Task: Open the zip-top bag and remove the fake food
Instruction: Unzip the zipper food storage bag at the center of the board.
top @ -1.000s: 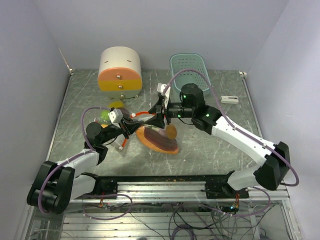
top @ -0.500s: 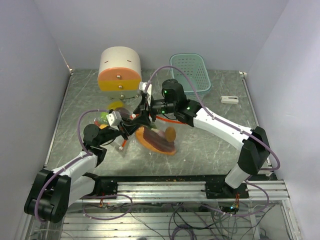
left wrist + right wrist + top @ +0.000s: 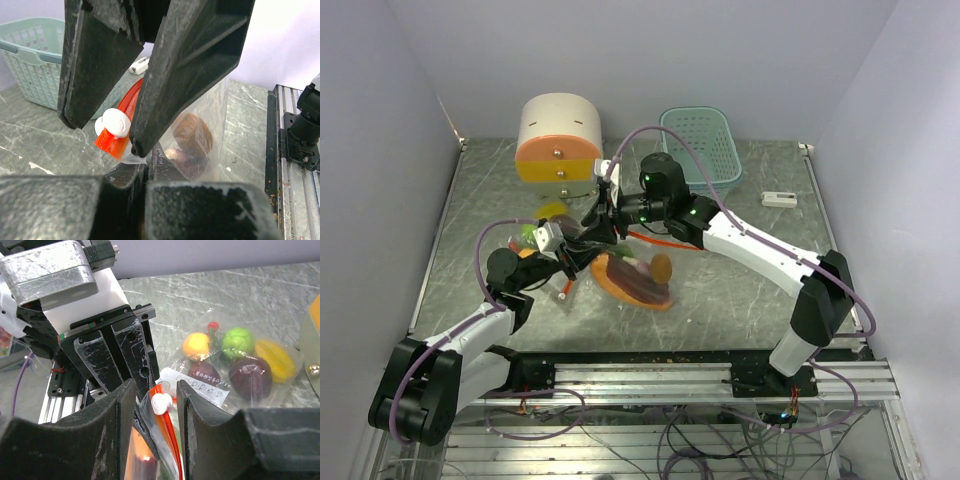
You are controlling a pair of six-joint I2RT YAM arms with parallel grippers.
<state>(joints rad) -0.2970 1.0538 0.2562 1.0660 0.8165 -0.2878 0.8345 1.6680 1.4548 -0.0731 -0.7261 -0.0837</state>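
A: Nearest you, your left gripper (image 3: 148,169) pinches the edge of the zip-top bag (image 3: 216,112), fingers together.
B: Right — and the fake food (image 3: 192,141), brownish and dark red pieces, sits inside that bag.
A: Past it, your right gripper (image 3: 155,388) stands fingers apart, the white slider (image 3: 159,402) on the red zip track (image 3: 131,105) between them.
B: Farther back — orange, lime-green and yellow fruits (image 3: 236,341) lie beside the drawer box (image 3: 560,150).

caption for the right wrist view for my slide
Right gripper straddles the white slider of the zip-top bag, which the left gripper pinches; fake food lies beyond.
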